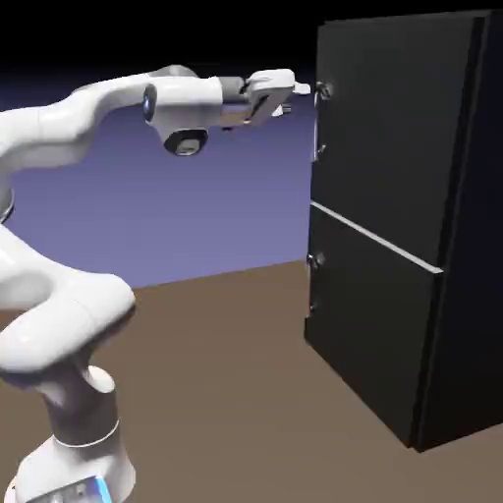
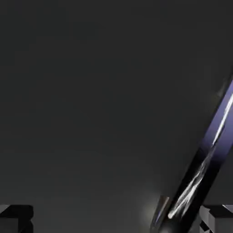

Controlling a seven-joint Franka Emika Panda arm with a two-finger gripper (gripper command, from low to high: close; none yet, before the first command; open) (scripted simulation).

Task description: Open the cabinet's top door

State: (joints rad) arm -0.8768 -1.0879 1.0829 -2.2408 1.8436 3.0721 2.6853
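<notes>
Facing the arm: black cabinet (image 1: 393,216), at the exterior view's right
Top door (image 1: 388,128): closed, above a pale seam (image 1: 373,236)
Handle (image 1: 316,123): silver bar on the top door's left edge; slanting at the hand view's lower right
Tool (image 1: 295,98): fingers wide apart, near the handle's upper end
Lower door (image 1: 368,324): closed, with a small handle (image 1: 312,280)
Arm (image 1: 59,128): white, reaching right
</notes>
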